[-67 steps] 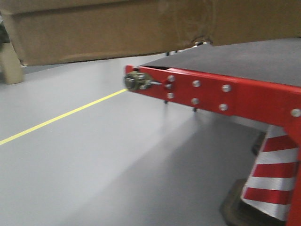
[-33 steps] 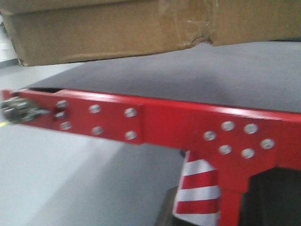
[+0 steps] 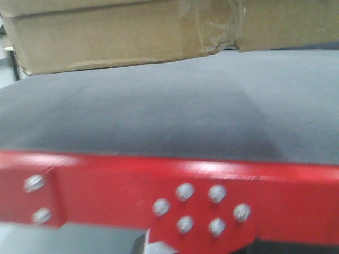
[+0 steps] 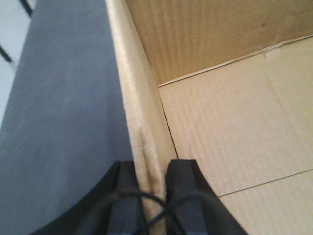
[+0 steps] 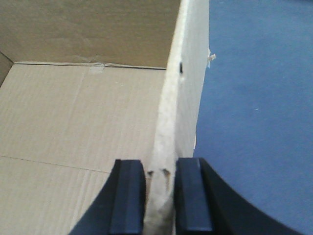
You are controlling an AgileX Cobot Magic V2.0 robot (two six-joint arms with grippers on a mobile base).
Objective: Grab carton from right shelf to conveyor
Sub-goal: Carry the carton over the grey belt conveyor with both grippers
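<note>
The brown carton (image 3: 116,37) hangs across the top of the front view, its torn notch and clear tape at the lower seam, just above the dark navy conveyor belt (image 3: 175,111). My left gripper (image 4: 149,169) is shut on the carton's left wall (image 4: 132,93), one finger inside the open box and one outside over the belt (image 4: 58,107). My right gripper (image 5: 160,169) is shut on the carton's right wall (image 5: 183,93), the belt (image 5: 259,107) to its right. The right shelf is out of view.
The conveyor's red steel frame (image 3: 106,185) with several bolts crosses the bottom of the front view. A bit of grey floor shows at the lower left (image 3: 53,238). The carton's inside floor (image 4: 234,127) is bare cardboard.
The view has moved in towards the conveyor and to the right: the red frame dropped to the bottom, the belt now fills the middle. The carton stays held at the top, now over the belt.
</note>
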